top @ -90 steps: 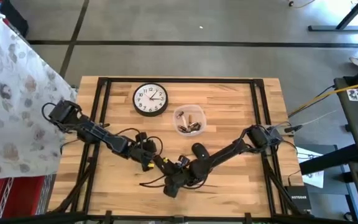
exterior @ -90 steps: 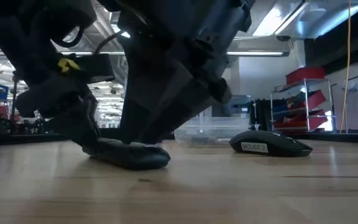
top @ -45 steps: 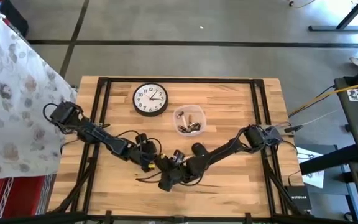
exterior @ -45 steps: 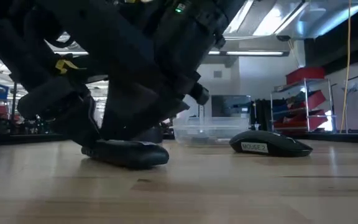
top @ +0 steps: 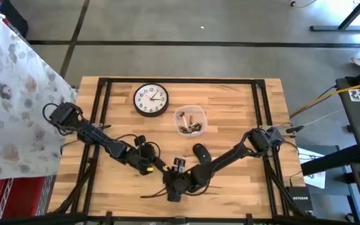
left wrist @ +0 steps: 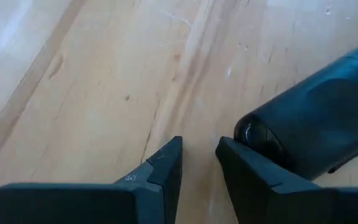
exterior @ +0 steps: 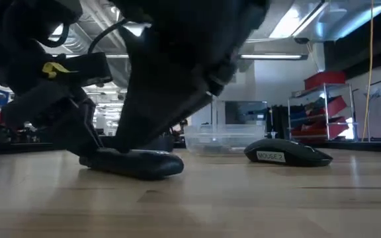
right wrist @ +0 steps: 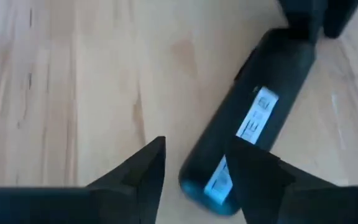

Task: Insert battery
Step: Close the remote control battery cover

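The job looked barely begun. The remote [right wrist: 248, 134], a dark bar with a white label, lay flat on the worktop [top: 230, 100], its end just ahead of the right claw [right wrist: 194, 163]. That claw hung low with its fingers a narrow gap apart and nothing between them. The left claw [left wrist: 199, 160] sat at the remote's other end, its fingers also narrowly parted and empty, the rounded tip of the remote just beside one finger; whether they touched I could not tell. No battery showed in either claw. The spare batteries seemed to lie in the clear tub [top: 190, 121], well beyond both claws, next to the wall clock [top: 151, 100]; a mouse [exterior: 287, 154] rested between tub and claws. Whether the remote's battery bay was open was not visible. By my reading, fetching a cell, seating it and closing the cover all remained.
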Controlling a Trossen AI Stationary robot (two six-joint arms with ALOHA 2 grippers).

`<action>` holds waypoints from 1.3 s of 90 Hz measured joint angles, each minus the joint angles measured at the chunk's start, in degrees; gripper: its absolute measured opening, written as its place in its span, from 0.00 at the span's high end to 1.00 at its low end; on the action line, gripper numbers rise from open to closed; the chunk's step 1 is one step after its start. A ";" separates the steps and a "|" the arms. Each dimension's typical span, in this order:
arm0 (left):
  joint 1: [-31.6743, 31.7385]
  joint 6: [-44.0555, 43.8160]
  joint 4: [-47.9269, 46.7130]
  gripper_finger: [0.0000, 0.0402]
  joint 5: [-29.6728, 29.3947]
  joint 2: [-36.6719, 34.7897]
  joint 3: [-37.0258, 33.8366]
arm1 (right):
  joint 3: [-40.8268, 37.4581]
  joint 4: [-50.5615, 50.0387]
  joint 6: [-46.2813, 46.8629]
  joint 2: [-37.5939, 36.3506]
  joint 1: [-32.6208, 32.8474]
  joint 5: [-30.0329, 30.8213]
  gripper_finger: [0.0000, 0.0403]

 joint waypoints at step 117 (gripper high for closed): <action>-4.88 -2.79 -1.46 0.76 -6.22 -3.11 0.04 | -0.54 -35.50 34.24 -6.22 3.23 -4.23 0.85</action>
